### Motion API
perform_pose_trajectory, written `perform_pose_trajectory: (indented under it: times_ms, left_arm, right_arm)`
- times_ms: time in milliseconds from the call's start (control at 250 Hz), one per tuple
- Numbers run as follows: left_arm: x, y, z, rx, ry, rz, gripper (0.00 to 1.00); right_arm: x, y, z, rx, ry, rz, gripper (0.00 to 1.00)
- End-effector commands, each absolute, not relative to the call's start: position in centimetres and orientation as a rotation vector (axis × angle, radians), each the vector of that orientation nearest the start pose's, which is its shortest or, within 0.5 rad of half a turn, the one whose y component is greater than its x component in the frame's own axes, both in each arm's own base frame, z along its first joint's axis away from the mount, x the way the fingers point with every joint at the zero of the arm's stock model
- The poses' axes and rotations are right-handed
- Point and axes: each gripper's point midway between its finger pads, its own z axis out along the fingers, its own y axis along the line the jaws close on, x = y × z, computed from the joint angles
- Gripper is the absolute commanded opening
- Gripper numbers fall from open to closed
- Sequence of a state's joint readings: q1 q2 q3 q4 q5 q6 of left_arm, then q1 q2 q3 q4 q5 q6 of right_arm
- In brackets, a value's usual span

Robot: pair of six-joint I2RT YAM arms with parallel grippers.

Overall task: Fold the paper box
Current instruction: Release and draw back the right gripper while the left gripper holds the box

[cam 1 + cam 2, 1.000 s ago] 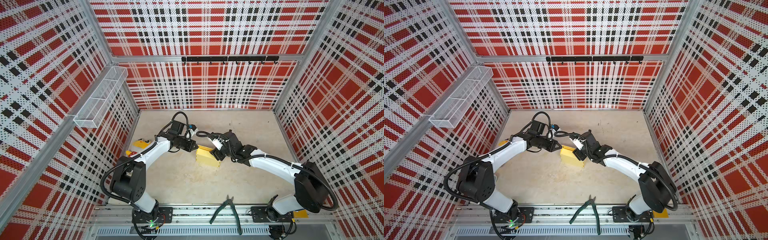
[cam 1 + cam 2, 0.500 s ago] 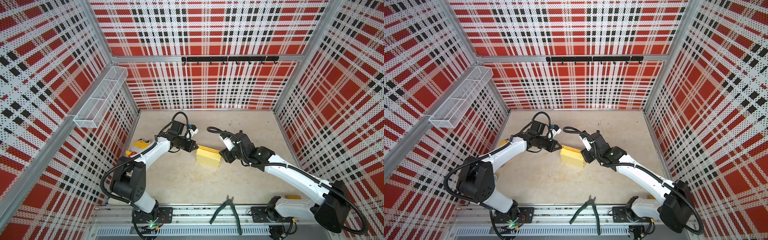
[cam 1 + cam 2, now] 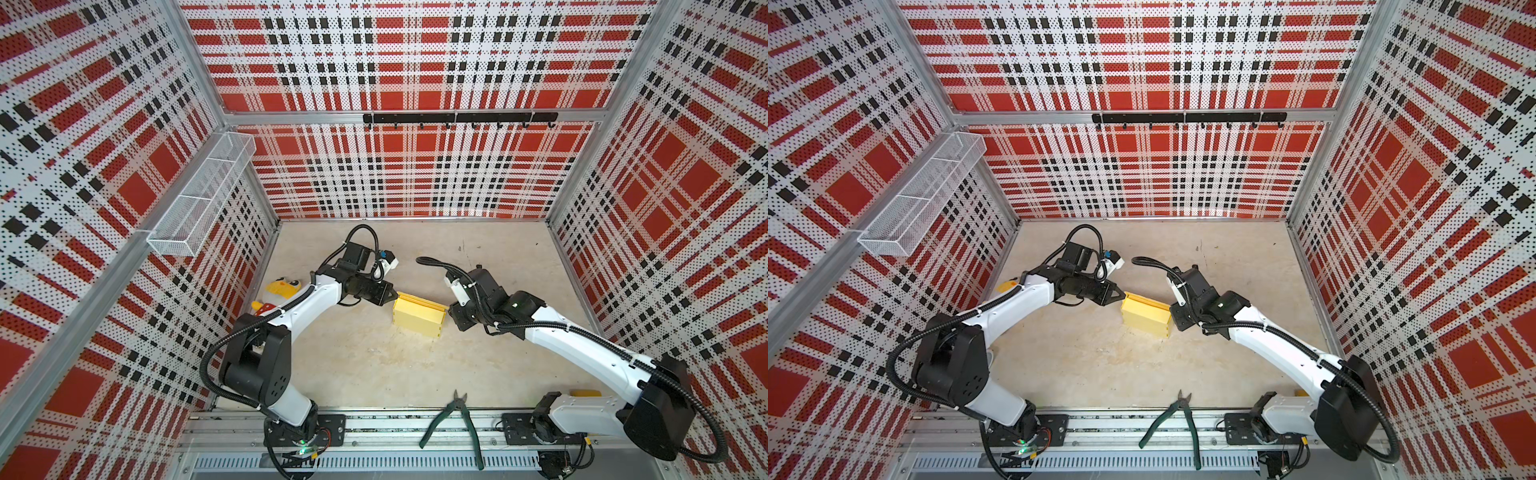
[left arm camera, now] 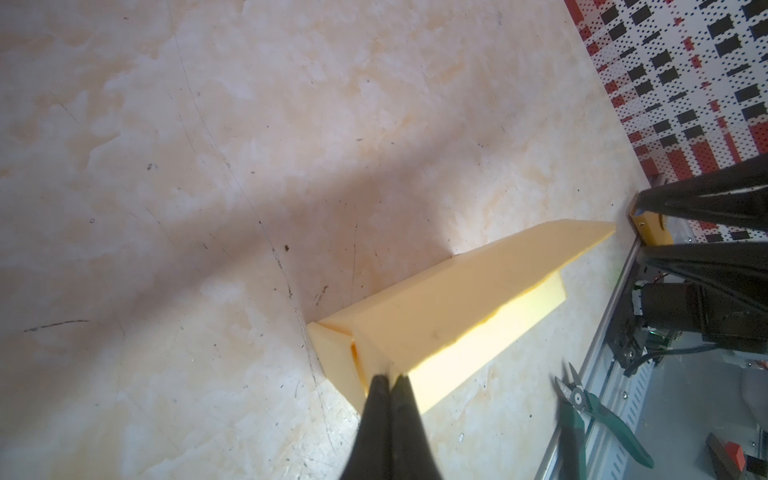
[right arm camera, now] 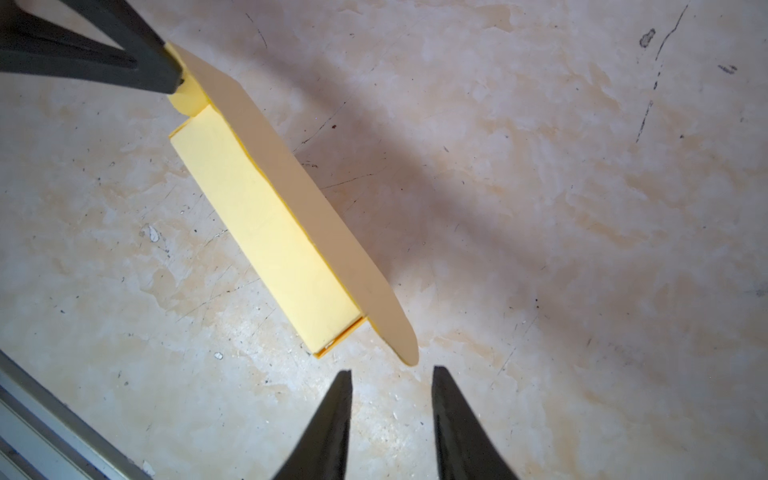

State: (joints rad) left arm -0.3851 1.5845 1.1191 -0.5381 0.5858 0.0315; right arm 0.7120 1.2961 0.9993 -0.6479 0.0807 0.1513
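Pale yellow paper box point(image 3: 417, 318) sits mid-way across the bench point(image 3: 374, 365), lid flap sticking up; the left claw point(image 3: 390, 294) is pinched tight on one flap corner, and the right claw point(image 5: 390, 376) hangs partly open just off the other end, gripping nothing

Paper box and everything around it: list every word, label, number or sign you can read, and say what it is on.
None: no readable text in any view.
paper box: plain pale yellow, no print.
green-handled cutters: no marking large enough to read.
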Motion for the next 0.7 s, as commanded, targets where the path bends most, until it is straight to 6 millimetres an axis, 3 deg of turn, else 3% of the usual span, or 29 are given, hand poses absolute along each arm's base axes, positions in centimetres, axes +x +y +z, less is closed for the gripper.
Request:
perform_pose_trajectory:
  times_ms: [0, 144, 428, 696]
  left_arm:
    - [31.9, -23.1, 13.8, 0.753, 2.446, -0.87, 0.0]
    - [32.0, -23.0, 13.9, 0.749, 2.444, -0.867, 0.0]
    - [32.0, -23.1, 13.8, 0.746, 2.444, -0.874, 0.0]
    - [32.0, -23.2, 14.0, 0.746, 2.439, -0.881, 0.0]
  right_arm:
    - [27.9, 22.4, 16.4, -0.636, 2.417, 0.3, 0.26]
    - [27.8, 22.7, 16.3, -0.623, 2.43, 0.32, 0.19]
    - [28.0, 23.2, 17.1, -0.513, 2.429, 0.398, 0.18]
    - [27.9, 23.5, 16.4, -0.459, 2.453, 0.439, 0.15]
